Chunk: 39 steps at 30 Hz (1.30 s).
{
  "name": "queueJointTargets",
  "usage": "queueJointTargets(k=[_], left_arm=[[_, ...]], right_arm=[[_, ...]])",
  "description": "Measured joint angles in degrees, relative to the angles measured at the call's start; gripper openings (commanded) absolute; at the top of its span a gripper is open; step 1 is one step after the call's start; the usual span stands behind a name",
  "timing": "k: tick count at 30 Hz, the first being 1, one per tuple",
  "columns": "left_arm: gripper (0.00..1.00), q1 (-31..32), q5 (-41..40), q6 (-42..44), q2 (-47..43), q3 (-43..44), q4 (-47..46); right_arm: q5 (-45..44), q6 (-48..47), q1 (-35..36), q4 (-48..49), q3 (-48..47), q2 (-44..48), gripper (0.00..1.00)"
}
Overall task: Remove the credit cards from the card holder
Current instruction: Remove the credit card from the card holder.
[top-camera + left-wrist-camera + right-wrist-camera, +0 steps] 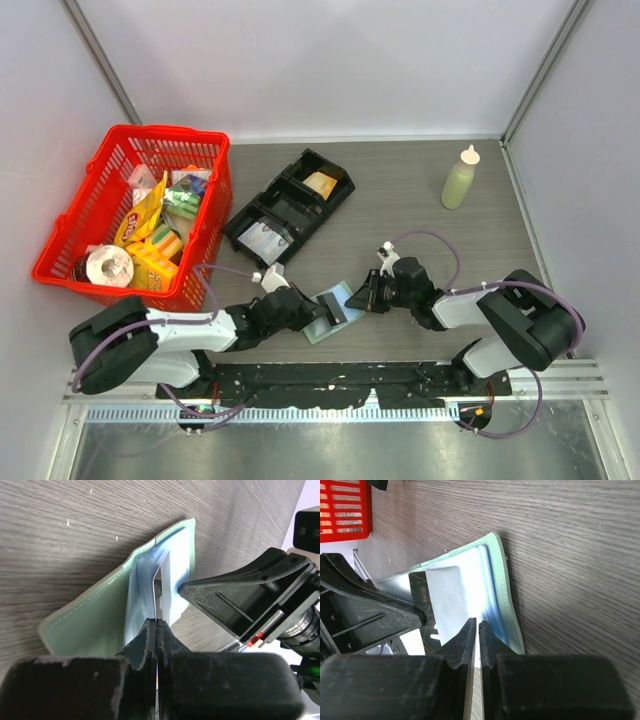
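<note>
Our left tool (pixel 157 623) clamps the flat pale green folding card holder (pixel 90 625), lifting a thin card or sleeve in it. Facing it, our right tool (pixel 476 626) is shut at the holder's blue-white pocket (pixel 447 600), steadying it.

Lab test cell: white panel walls (pixel 330 60), metal corner posts (pixel 100 62), 2 robot arms (pixel 190 335) on rail (pixel 570 372).

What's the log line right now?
left gripper: shut on card holder | right gripper: shut at card holder's pocket | card: partly out | holder: on table
</note>
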<state>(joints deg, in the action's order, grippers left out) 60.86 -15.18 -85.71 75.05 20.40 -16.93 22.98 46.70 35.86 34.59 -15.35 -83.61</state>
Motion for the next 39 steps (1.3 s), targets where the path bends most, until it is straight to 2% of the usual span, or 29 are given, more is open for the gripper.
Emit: queueJointTargets(k=[9, 13, 16, 21, 23, 26, 28, 32, 39], left_arm=[[0.00, 0.2, -0.2, -0.5, -11.1, -2.9, 7.2], [0.00, 0.5, 0.3, 0.5, -15.6, -2.9, 10.6], [0.00, 0.7, 0.6, 2.0, -19.1, -2.9, 13.5], [0.00, 0.6, 0.7, 5.7, -23.5, -3.3, 16.1], [0.00, 0.6, 1.2, 8.2, -25.5, -4.0, 15.7], [0.00, 0.7, 1.7, 10.9, -27.6, -4.8, 15.5], [0.07, 0.7, 1.7, 11.9, -28.7, -4.9, 15.6], [0.07, 0.7, 1.3, 12.9, -28.2, -4.7, 16.9], [0.04, 0.5, 0.8, 14.0, -15.4, 2.0, 20.6]], right_arm=[[0.3, 0.1, -0.4, -1.4, -0.5, 0.4, 0.18], [-0.2, -1.2, -0.5, -4.7, -1.2, 2.5, 0.31], [-1.3, -3.1, -0.6, -8.2, -1.3, 5.8, 0.36], [-2.6, -6.0, -0.7, -13.0, -1.3, 12.9, 0.56], [-1.9, -7.3, -0.8, -13.1, -1.3, 16.0, 0.61], [0.2, -8.8, -0.8, -11.8, -1.3, 18.8, 0.62], [1.4, -9.5, -0.8, -11.3, -1.3, 19.3, 0.63], [3.7, -10.5, -0.8, -11.2, -1.7, 18.2, 0.61], [8.6, -10.1, 0.5, -9.3, -5.6, 9.8, 0.54]])
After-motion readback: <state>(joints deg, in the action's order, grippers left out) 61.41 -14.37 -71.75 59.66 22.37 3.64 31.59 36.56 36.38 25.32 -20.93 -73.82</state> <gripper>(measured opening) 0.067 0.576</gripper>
